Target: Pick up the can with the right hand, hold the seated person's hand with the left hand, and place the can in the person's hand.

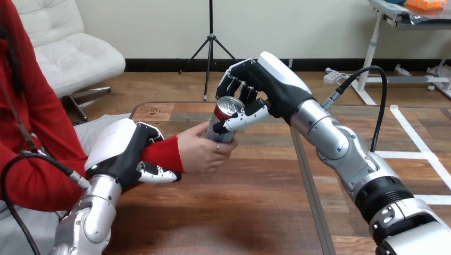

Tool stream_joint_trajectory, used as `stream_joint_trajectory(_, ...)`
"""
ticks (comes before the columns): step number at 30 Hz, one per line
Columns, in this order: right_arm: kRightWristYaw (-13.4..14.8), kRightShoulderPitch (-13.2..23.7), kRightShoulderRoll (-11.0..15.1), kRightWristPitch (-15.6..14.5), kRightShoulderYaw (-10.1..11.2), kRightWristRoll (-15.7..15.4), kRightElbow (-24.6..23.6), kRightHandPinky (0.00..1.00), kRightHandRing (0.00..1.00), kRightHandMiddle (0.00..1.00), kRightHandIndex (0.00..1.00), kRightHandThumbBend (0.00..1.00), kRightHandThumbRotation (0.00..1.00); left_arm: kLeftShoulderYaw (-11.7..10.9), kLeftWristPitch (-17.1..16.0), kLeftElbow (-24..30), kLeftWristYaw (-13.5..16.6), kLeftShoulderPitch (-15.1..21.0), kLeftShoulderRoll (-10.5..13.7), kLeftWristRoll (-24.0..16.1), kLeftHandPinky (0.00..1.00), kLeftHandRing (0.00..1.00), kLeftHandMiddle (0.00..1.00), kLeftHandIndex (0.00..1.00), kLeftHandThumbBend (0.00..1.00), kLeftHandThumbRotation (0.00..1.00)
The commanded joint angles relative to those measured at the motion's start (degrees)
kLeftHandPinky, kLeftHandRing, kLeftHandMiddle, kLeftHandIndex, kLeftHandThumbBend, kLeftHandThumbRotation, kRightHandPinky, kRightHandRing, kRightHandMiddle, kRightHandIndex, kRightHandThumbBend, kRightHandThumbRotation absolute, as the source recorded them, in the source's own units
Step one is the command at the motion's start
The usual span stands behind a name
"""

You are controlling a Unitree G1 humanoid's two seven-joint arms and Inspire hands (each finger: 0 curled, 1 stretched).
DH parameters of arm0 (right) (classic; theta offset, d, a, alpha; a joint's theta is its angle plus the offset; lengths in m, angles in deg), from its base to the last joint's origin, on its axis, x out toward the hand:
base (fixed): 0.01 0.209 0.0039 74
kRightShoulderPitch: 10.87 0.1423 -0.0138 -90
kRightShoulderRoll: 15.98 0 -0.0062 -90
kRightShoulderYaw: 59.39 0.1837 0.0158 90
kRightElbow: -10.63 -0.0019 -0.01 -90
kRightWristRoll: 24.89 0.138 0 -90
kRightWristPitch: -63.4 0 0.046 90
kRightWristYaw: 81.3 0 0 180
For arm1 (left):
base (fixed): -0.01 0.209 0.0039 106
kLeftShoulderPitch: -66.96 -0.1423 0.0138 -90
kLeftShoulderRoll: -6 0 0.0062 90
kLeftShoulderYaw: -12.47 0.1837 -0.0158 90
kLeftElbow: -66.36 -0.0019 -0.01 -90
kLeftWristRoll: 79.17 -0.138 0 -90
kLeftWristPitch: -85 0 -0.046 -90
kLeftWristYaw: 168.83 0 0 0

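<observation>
Silver-topped, the can (225, 118) sits in the person's hand (201, 151), the right hand (254, 79) curled round its upper part and the left hand (123, 151) wrapped round the person's wrist (162, 154); placing looks nearly done, calling next for the left hand's release.

Wooden desk (239, 207) across the lower centre of the frame, top of brown planks in mixed tones, thin dark rim with a rounded corner at upper left, dark straight seam slanting down right of centre
</observation>
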Motion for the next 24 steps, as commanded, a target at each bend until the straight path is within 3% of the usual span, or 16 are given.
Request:
stream_joint_trajectory(1, -0.1, 3.7, -1.4, 2.4, -0.4, 1.2, -4.6, 0.30, 0.33, 0.39, 0.43, 0.71, 0.00, -2.5, -7.3, 14.8, 4.8, 11.9, -2.1, 2.9, 0.21, 0.27, 0.35, 0.36, 0.61, 0.00)
stream_joint_trajectory(24, -1.0, 3.0, -1.6, 2.4, 0.1, 2.1, -4.5, 0.31, 0.33, 0.39, 0.44, 0.74, 0.00, -2.5, -8.1, 15.1, 4.7, 11.4, -2.1, 3.4, 0.21, 0.27, 0.34, 0.35, 0.64, 0.00)
